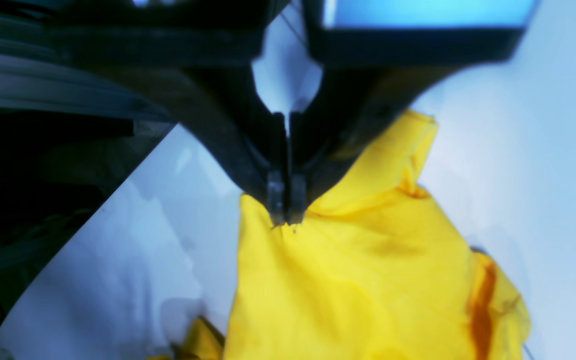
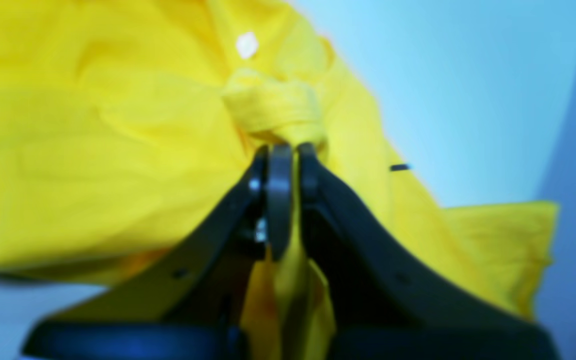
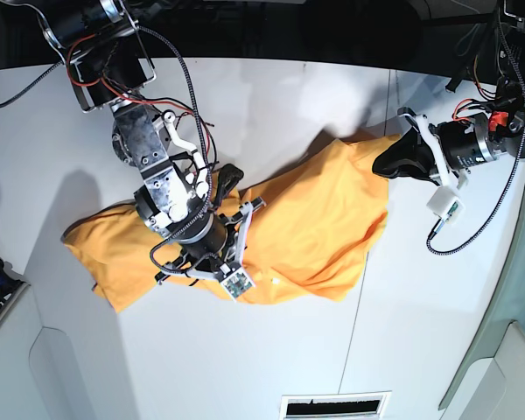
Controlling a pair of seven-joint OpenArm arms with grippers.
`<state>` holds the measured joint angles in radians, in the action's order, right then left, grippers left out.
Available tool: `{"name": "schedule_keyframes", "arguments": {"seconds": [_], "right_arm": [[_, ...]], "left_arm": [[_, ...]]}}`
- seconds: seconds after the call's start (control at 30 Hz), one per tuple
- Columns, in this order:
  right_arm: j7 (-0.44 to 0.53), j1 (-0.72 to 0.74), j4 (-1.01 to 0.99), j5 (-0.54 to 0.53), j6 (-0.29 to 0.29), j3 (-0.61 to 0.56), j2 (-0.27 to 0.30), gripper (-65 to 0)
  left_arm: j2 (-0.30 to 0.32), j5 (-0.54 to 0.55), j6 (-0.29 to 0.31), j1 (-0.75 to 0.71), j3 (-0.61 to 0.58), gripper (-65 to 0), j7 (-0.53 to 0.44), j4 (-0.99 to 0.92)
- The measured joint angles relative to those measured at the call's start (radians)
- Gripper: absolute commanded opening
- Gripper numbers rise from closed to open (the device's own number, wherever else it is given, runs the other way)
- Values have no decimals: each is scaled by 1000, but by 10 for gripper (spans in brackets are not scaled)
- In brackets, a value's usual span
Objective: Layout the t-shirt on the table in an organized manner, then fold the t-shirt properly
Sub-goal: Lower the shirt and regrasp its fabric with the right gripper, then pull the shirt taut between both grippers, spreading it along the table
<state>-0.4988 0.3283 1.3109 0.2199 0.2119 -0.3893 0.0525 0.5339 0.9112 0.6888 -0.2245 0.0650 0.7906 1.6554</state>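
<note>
T-shirt cloth lies rumpled across the middle of the white worktop, stretched in a long band between my two arms. My left jaws are pressed together on a peak of the yellow fabric at the shirt's far end, with the cloth spreading away below the tips. My right jaws are pinched on a bunched knot of the shirt, a fold of it trapped down between the fingers. Beside that knot a small white tag shows on the cloth
</note>
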Motion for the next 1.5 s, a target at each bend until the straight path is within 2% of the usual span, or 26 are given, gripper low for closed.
{"name": "schedule_keyframes", "arguments": {"seconds": [0.17,0.27,0.4,0.5,0.57,0.6,0.67,0.83,0.9,1.0,1.07,1.17,1.23,1.37,1.5], "right_arm": [[-98,35,90,-1,-6,1,0,-650],[-116,37,110,-5,-40,1,0,-650],[-123,22,110,-5,-44,1,0,-637],[-123,2,110,-5,-45,1,0,-470],[-122,-8,110,-8,-74,1,0,-409],[-122,-14,110,-8,-95,1,0,-401],[-123,-19,110,-8,-120,1,1,-401],[-80,-17,85,-5,-124,1,0,-403],[-63,-18,56,-3,-130,1,0,-430],[-49,-18,20,6,-156,1,0,-543],[-47,-18,9,43,-177,1,0,-650],[-47,-18,9,123,-214,1,1,-650],[-64,-14,16,153,-224,5,3,-650],[-132,-13,76,195,-286,8,4,-650],[-179,-13,136,201,-309,9,3,-650]], "left_arm": [[0,-2,0,0,0,-650,-5,0],[0,-2,0,0,0,-650,-5,0],[0,-2,0,0,0,-650,-5,0],[0,-2,0,0,0,-608,-5,0],[0,-2,0,0,0,-584,-5,0],[0,-2,0,0,0,-584,-5,0],[0,-2,0,0,0,-584,-6,0],[0,-2,0,0,0,-584,-6,0],[0,-2,0,0,0,-584,-6,0],[0,-2,0,0,0,-581,-6,0],[-2,-1,0,0,0,-524,-7,0],[-7,-19,0,0,0,-391,-68,0],[-13,-72,0,1,0,-331,-117,0],[-26,-153,0,22,0,-325,-140,-1],[-23,-150,0,79,0,-325,-150,-1]]}}
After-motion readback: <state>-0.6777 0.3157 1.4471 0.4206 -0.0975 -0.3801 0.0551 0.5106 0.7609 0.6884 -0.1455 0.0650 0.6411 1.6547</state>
